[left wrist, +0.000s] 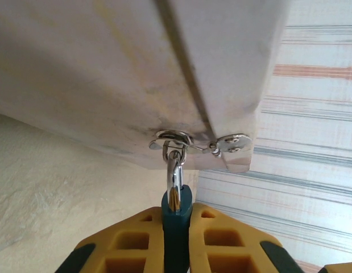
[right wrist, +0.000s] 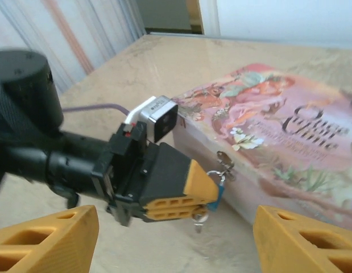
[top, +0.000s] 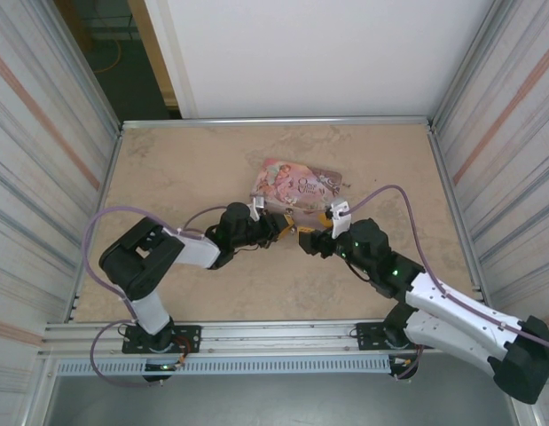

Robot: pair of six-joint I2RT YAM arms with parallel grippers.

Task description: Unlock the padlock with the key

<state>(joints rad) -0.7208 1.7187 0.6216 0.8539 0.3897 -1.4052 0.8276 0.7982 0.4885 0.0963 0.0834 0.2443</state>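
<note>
- Teal padlock (left wrist: 177, 233), where?
- Shackle (left wrist: 174, 170) hooked through the hasp (left wrist: 173, 137) on the pink tin (right wrist: 278, 122) front edge. Body sits between yellow fingers (left wrist: 130, 244).
- Whose?
- Left gripper (left wrist: 177, 216), pinched narrow on the padlock.
- Right gripper (top: 302, 240)?
- Spread wide, holding nothing, just beside the left one, not touching the lock.
- Key?
- Silvery bit (right wrist: 200, 219) dangles under the padlock, too blurry to call.
- Tin?
- Flat on the tan table (top: 185, 169).

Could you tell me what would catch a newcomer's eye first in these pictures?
The pink tin at the middle of the table stands out first. Next, the left gripper is shut on the small teal padlock hanging from the tin's hasp, with the right gripper open, facing it.
</note>
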